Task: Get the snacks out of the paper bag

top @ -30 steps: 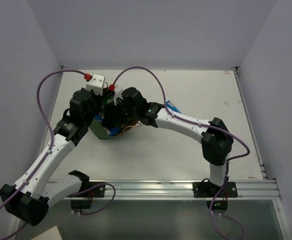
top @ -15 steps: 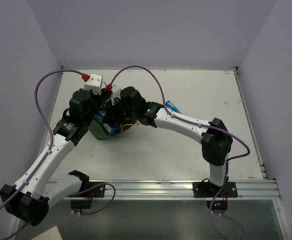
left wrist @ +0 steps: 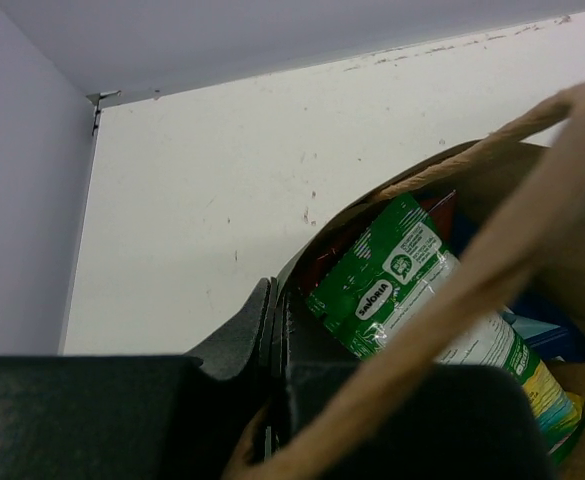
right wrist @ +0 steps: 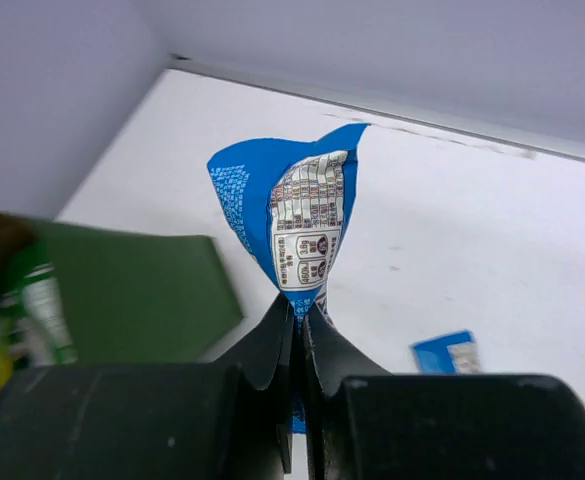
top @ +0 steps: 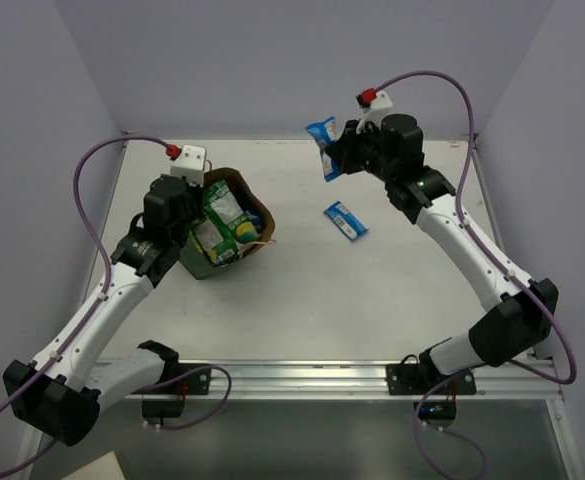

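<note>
The dark green paper bag [top: 204, 262] leans at the left of the table, its brown mouth facing up and right. Green snacks [top: 222, 212] show inside it, and the left wrist view has one green packet [left wrist: 402, 278] under a tan handle [left wrist: 492, 265]. My left gripper [top: 194, 212] is shut on the bag's left rim [left wrist: 277, 320]. My right gripper [top: 338, 160] hangs above the far middle of the table, shut on the middle of a blue-and-white packet [top: 321, 140] [right wrist: 297, 220]. A small blue bar [top: 345, 220] [right wrist: 450, 352] lies on the table.
Walls close in the table at the left, back and right. A metal rail [top: 372, 378] runs along the near edge by the arm bases. Purple cables loop over both arms. In the right wrist view the bag's green side [right wrist: 132, 295] lies at lower left.
My right gripper closed inside the bag, then rose out and swung to the far middle of the table with a blue-and-white packet. The bag's mouth now shows. The left arm has held still.
</note>
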